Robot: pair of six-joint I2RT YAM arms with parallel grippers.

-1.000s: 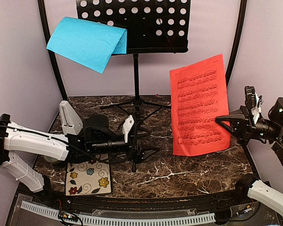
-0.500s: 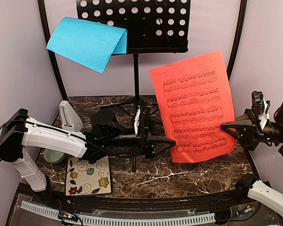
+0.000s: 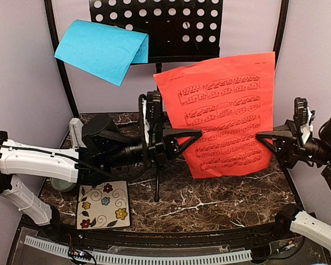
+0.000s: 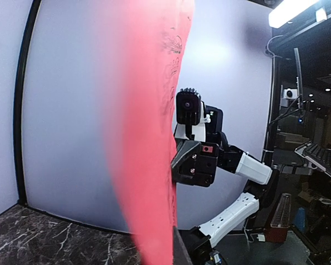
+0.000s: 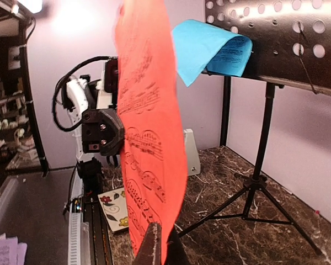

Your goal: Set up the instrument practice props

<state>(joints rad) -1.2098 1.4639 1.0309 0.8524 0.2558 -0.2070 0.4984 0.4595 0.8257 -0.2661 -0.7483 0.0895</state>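
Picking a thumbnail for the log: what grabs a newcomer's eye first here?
The red sheet, stretched in mid-air between the left gripper and right gripper, in front of the music stand. Next, the blue sheet draped over the stand's left end.

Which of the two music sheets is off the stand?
The red sheet, gripped in mid-air by the left pincer and the right pincer at opposite edges; the blue sheet drapes over the music stand.

The black perforated-metal music stand is cut off by the overhead view's top edge. The small whitish pyramid metronome and pale green bowl are mostly hidden by the left arm. The red printed-music sheet is blurred in the left wrist view.
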